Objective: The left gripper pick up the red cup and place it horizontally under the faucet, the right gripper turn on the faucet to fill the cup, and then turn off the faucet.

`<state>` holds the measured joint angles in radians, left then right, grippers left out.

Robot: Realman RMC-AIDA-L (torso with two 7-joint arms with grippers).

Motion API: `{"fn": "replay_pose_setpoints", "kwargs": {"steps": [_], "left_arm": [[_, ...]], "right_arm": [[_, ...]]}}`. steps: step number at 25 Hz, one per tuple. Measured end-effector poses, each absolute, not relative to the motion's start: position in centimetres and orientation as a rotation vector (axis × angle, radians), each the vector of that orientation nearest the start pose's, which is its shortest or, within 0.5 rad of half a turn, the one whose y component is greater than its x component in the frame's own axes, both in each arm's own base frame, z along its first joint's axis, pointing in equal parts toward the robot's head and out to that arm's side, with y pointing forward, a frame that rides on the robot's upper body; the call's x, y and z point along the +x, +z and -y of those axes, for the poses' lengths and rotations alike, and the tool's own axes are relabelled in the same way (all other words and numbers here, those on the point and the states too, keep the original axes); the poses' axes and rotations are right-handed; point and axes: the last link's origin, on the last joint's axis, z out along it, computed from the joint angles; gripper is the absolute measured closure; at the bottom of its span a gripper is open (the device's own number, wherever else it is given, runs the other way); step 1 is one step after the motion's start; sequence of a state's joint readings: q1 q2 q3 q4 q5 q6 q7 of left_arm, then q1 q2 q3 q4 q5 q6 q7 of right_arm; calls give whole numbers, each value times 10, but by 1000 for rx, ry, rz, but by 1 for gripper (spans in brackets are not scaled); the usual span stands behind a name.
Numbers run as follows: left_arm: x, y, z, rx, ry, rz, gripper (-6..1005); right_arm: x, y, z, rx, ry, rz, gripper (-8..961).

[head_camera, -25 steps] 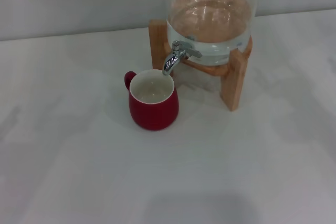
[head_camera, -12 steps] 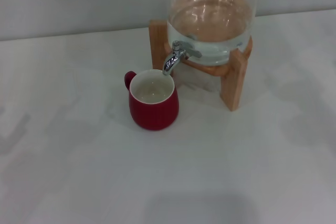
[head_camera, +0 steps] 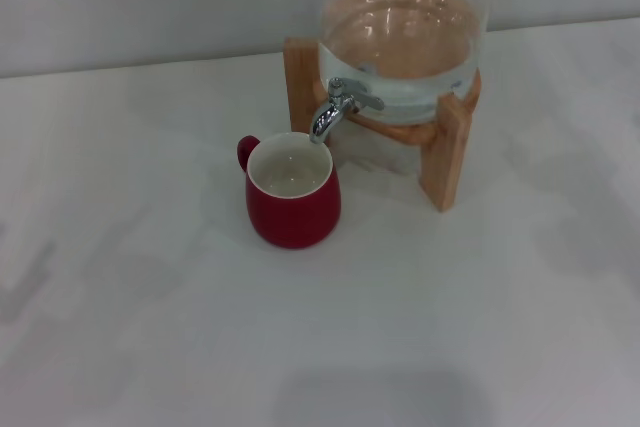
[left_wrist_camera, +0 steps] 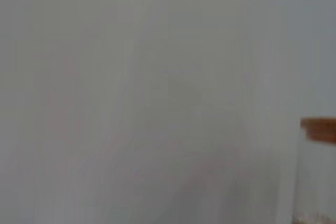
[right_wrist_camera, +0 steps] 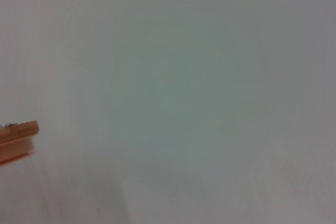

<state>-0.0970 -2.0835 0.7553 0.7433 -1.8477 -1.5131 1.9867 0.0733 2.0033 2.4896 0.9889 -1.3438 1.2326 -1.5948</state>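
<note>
The red cup (head_camera: 292, 197) stands upright on the white table (head_camera: 150, 277) in the head view, its white inside holding some liquid and its small handle pointing back-left. The chrome faucet (head_camera: 333, 112) curves down with its spout right over the cup's far rim; its short lever points to the right. Neither gripper shows in any view. The left wrist view shows only a pale wall and a sliver of the glass jar's wooden lid (left_wrist_camera: 320, 128). The right wrist view shows pale wall and a wooden edge (right_wrist_camera: 18, 139).
A glass dispenser jar (head_camera: 405, 42) with liquid sits on a wooden stand (head_camera: 448, 152) behind and right of the cup. A grey wall runs along the table's far edge.
Cup, faucet and jar have not moved. Faint shadows on the table at the left have shifted slightly.
</note>
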Motion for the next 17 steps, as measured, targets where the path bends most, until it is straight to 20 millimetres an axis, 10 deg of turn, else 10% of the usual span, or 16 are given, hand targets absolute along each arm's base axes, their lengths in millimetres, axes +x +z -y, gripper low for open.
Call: {"fn": "replay_pose_setpoints", "kwargs": {"steps": [17], "left_arm": [[-335, 79, -252, -1916, -1099, 608, 241]], "right_arm": [[365, 178, -270, -1706, 845, -789, 234]]}}
